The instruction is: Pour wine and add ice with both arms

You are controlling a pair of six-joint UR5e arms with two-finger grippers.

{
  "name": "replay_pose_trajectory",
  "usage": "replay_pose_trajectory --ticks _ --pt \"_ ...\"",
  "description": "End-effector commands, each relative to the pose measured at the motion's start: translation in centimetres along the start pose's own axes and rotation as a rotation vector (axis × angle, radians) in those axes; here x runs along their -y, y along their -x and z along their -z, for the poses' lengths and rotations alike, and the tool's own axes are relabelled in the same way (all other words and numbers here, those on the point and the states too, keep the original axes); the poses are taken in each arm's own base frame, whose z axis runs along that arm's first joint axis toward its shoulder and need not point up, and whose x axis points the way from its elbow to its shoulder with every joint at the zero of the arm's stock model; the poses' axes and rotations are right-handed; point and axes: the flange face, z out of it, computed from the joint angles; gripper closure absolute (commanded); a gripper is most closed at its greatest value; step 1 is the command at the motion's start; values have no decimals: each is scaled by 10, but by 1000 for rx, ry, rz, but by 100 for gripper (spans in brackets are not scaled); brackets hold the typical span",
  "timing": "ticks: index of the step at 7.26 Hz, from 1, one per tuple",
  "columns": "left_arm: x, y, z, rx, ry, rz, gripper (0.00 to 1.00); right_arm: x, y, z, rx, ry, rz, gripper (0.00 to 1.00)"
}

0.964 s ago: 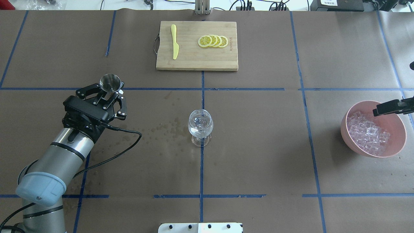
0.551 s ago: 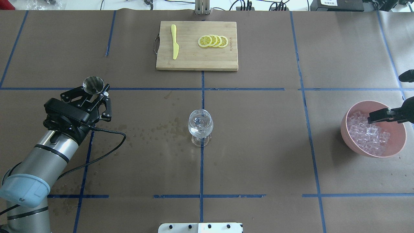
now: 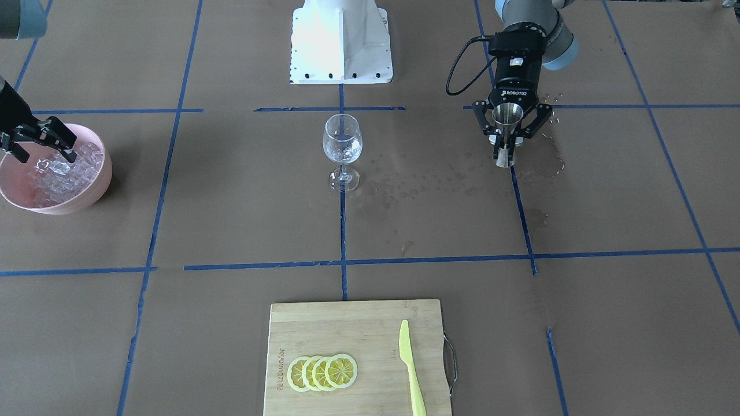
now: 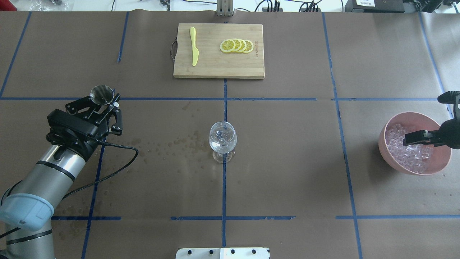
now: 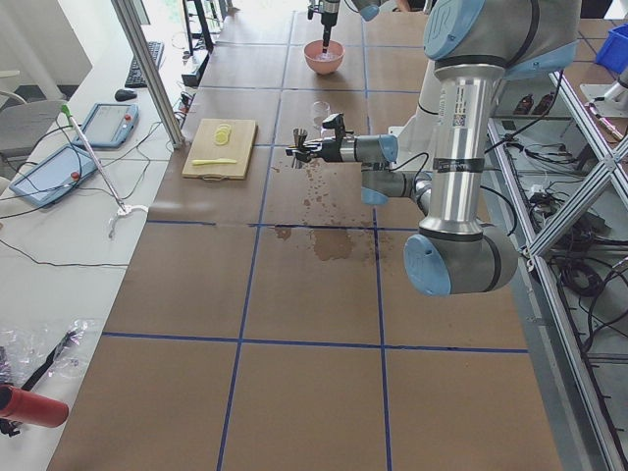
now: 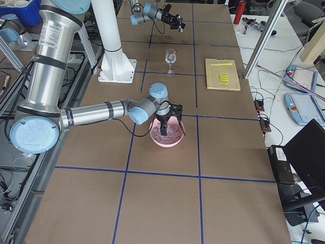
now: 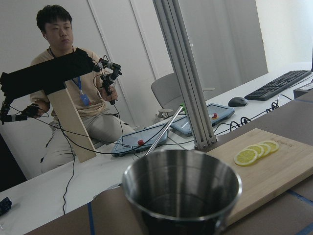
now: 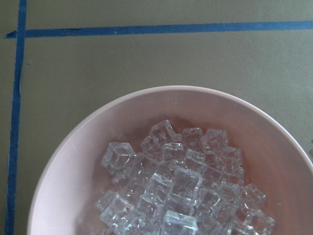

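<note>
My left gripper [image 4: 101,107] is shut on a steel jigger [image 4: 102,94], upright, at the table's left, well left of the wine glass [image 4: 222,139]. In the front view the jigger [image 3: 507,124] sits between the fingers, with its base well above the paper. The glass [image 3: 342,141] stands at the centre and holds a little clear wine, barely visible. My right gripper [image 4: 408,139] is open, fingers spread, low over the ice [image 4: 409,153] in the pink bowl [image 4: 381,145]. The right wrist view shows many clear ice cubes [image 8: 176,186] and no fingers.
A bamboo cutting board [image 4: 215,66] with lemon slices [image 4: 237,46] and a yellow knife [image 4: 194,46] lies at the far middle. Dark wet stains [image 4: 172,144] mark the paper between jigger and glass. The white base block [image 4: 222,253] is at the near edge.
My left arm has carried the jigger to the left, away from the glass, and has slowed. My right gripper has moved in over the bowl, down toward the ice.
</note>
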Motion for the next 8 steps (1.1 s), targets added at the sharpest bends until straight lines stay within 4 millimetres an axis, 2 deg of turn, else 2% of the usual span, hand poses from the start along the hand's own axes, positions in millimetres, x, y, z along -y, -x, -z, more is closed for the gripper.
replay_pose_trajectory --ticks 1,3,5,7,8 --pt "-2 1 0 -6 6 -2 100 -5 0 -11 -14 22 2 4" --pt "-6 4 1 -9 15 -10 100 -5 -4 -17 -24 33 -4 20" --pt "-6 4 1 -9 15 -10 100 -1 3 -17 -14 29 3 22" --pt "-6 4 1 -9 15 -10 100 0 2 -18 -16 28 2 30" --pt "-6 4 1 -9 15 -10 100 0 2 -19 -18 28 2 31"
